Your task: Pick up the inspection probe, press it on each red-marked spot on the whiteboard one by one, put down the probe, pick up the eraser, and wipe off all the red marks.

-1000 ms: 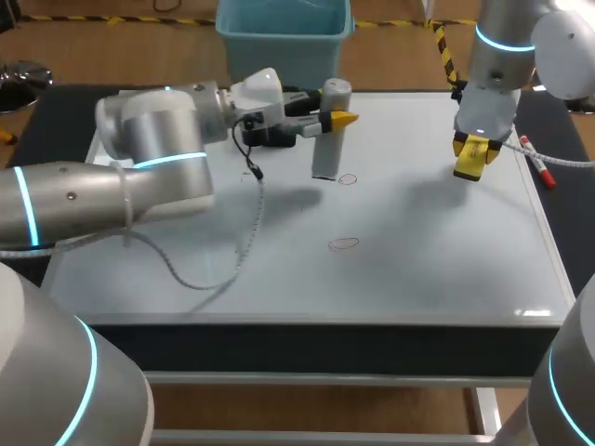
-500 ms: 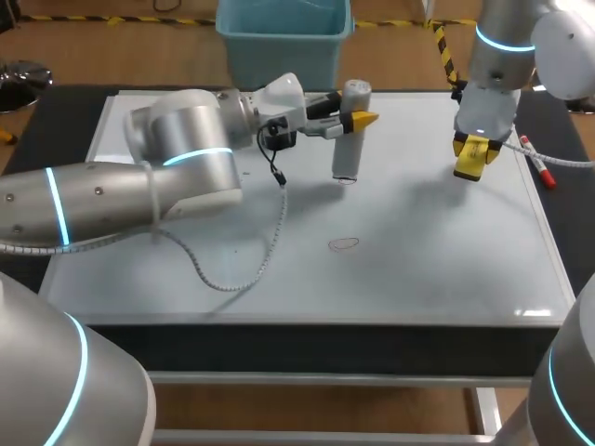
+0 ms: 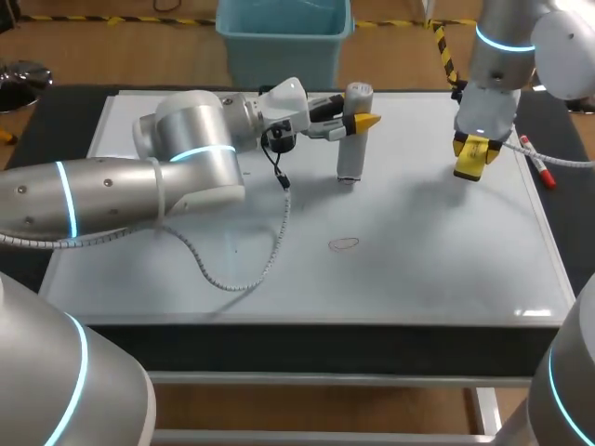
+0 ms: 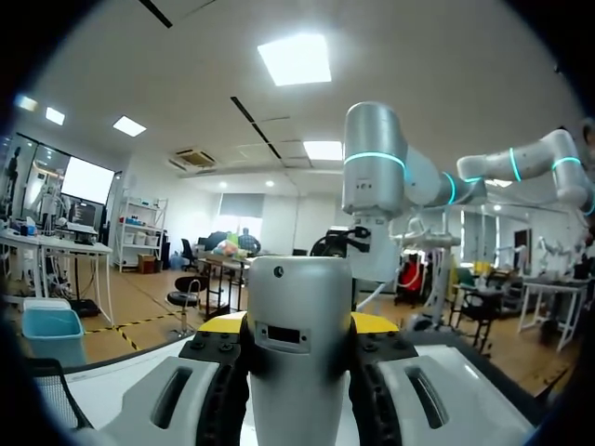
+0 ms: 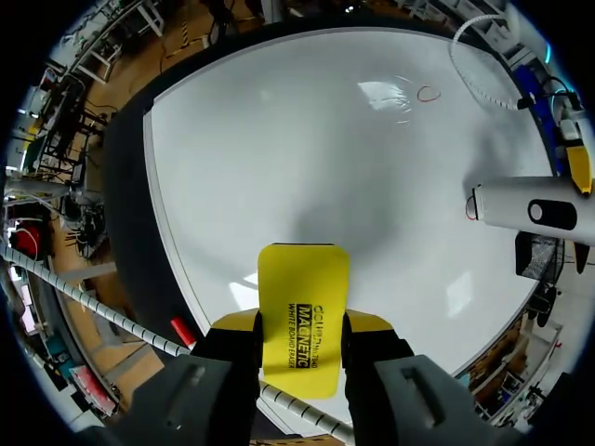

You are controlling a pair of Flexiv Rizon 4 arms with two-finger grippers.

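My left gripper [image 3: 357, 120] is shut on the grey cylindrical inspection probe [image 3: 350, 139], which it holds upright over the whiteboard [image 3: 428, 251]. The probe's lower end rests on the upper red mark [image 3: 347, 179], mostly covering it. A second red oval mark [image 3: 344, 244] lies nearer the front. In the left wrist view the probe [image 4: 299, 353] fills the gap between the fingers [image 4: 221, 327]. My right gripper [image 3: 475, 151] hovers above the board's right side, shut on the yellow eraser [image 3: 468, 168]. The right wrist view shows that eraser [image 5: 302, 311], the probe [image 5: 530, 209] and the free mark [image 5: 429, 94].
A blue bin [image 3: 284, 37] stands behind the whiteboard's far edge. A red marker [image 3: 537, 161] lies on the black table just right of the board's rim. A grey cable [image 3: 251, 260] hangs from my left wrist and trails across the board's left half.
My left arm has carried the probe to the right and set its tip on the upper red mark, which earlier showed beside the tip. The right arm has kept still.
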